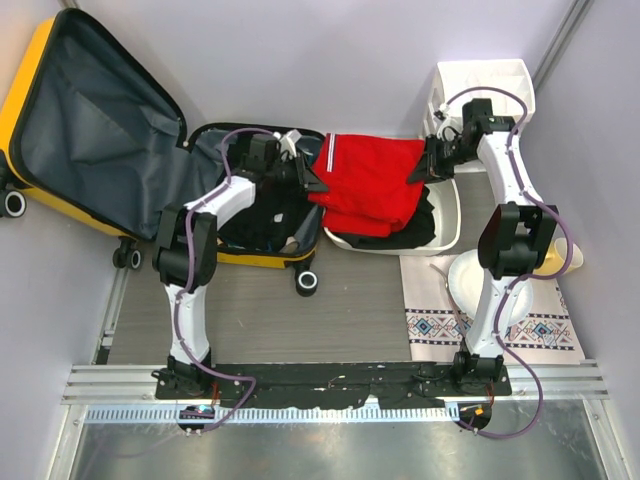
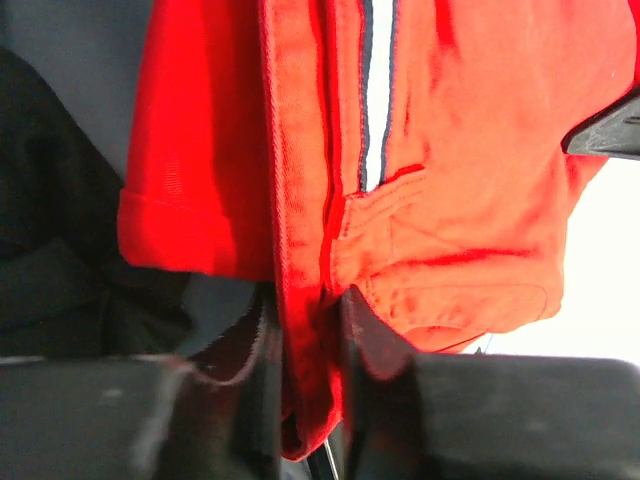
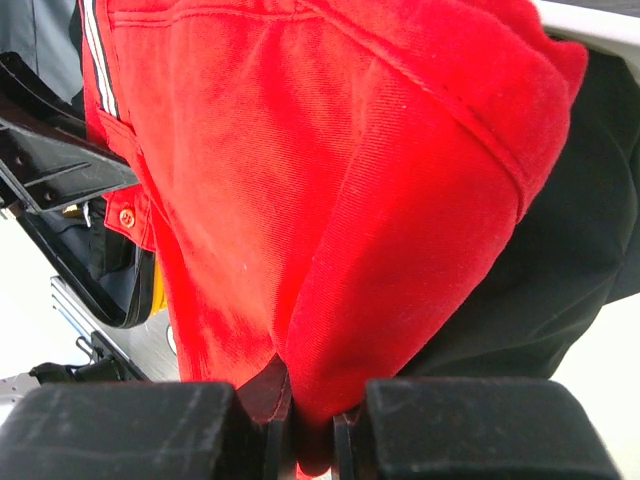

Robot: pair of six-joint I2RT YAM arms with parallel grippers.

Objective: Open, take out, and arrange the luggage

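Note:
The luggage [image 1: 90, 120], a yellow hard-shell suitcase, lies open at the back left, its grey-lined lid flat against the wall. Dark clothes [image 1: 262, 215] fill its lower half. A red garment [image 1: 370, 180] with a white and navy stripe is spread between both grippers, over a white basin [image 1: 452, 215]. My left gripper [image 1: 312, 176] is shut on the garment's left edge; red cloth [image 2: 450, 150] is pinched between the jaws [image 2: 310, 335]. My right gripper [image 1: 422, 168] is shut on a fold of the same garment [image 3: 330, 180] at its right side [image 3: 312, 405].
Black clothing [image 1: 420, 228] lies in the basin under the red garment. A white drawer organizer [image 1: 485, 85] stands at the back right. A patterned mat [image 1: 540, 330] with a white dish [image 1: 468, 280] lies by the right arm. Grey walls close in on three sides.

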